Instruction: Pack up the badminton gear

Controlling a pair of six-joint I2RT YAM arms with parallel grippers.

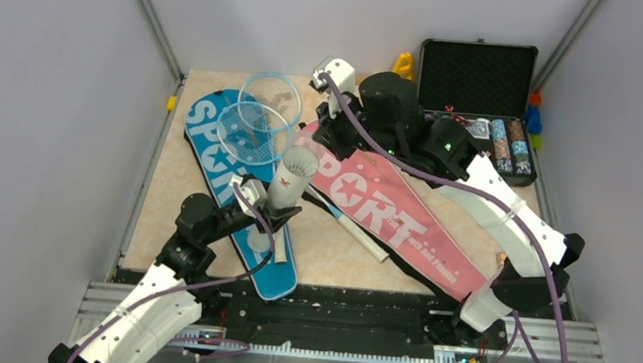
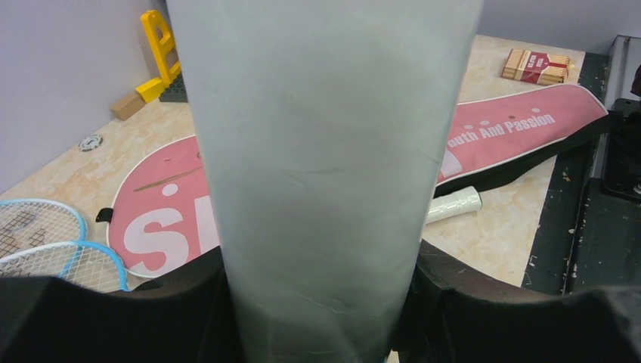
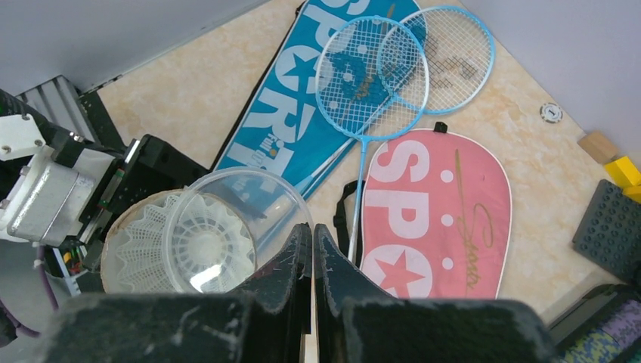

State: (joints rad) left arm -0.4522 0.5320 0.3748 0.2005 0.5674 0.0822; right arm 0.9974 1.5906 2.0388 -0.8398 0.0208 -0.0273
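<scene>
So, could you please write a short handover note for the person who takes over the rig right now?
The left gripper is shut on the white cylindrical tube, holding it upright over the blue racket-shaped "SPORT" cover.
The right gripper is shut on the edge of the tube's clear plastic lid, beside the tube's open mouth.
Done: at least one white shuttlecock sits in the tube.
Left: the two light-blue-framed rackets lie uncovered, heads overlapping, partly on the blue cover. The pink "SPORT" cover lies flat beside it. The rackets probably go into the covers next.
</scene>
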